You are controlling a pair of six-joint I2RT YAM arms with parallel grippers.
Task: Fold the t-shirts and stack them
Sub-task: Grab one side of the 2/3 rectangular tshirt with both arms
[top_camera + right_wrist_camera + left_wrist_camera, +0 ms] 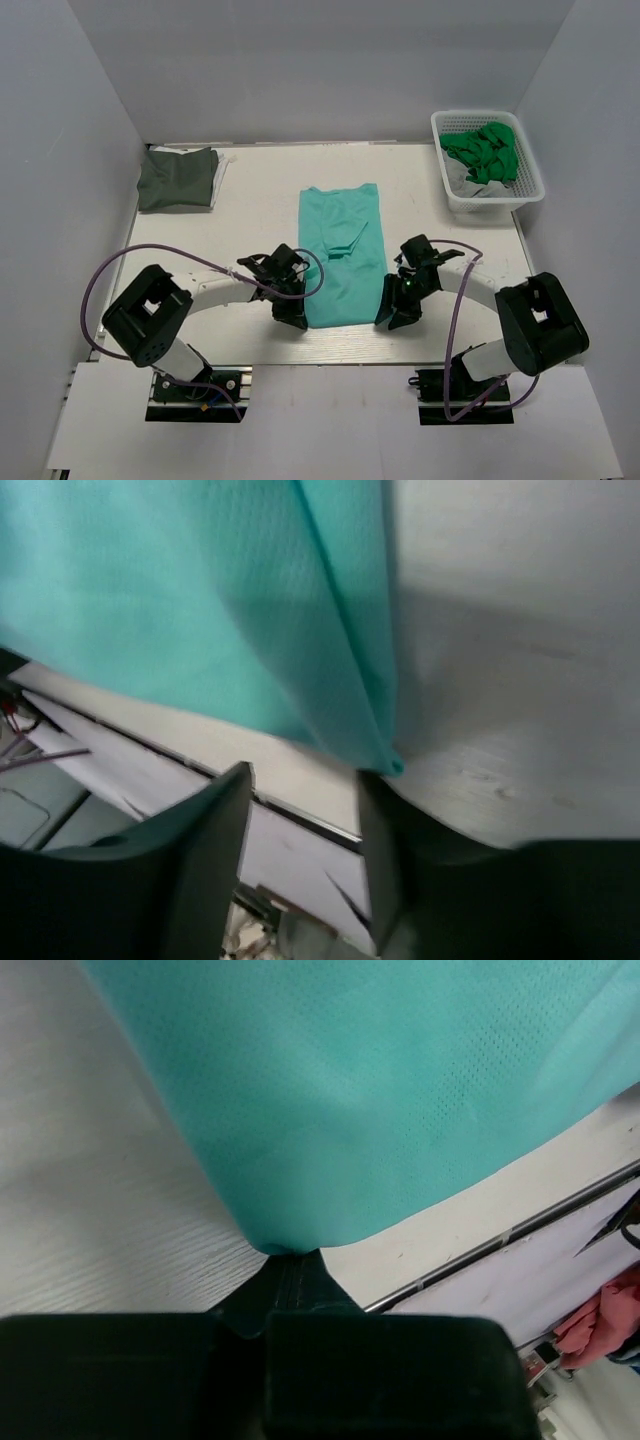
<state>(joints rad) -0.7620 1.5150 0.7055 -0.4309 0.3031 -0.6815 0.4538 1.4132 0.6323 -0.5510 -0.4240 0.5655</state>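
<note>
A teal t-shirt (340, 255), folded into a long strip, lies in the middle of the table. My left gripper (293, 315) sits at its near left corner. In the left wrist view the fingers (288, 1290) are pressed together, and the shirt's corner (272, 1240) is pinched at their tip (285, 1260). My right gripper (392, 315) is at the near right corner. In the right wrist view it (305, 780) is open, and the shirt's corner (392, 764) lies just beyond one fingertip (375, 810), not between the jaws.
A folded dark green shirt (178, 178) lies at the far left. A white basket (520, 195) at the far right holds bright green shirts (485, 150). The table's front edge (350, 362) runs just in front of both grippers.
</note>
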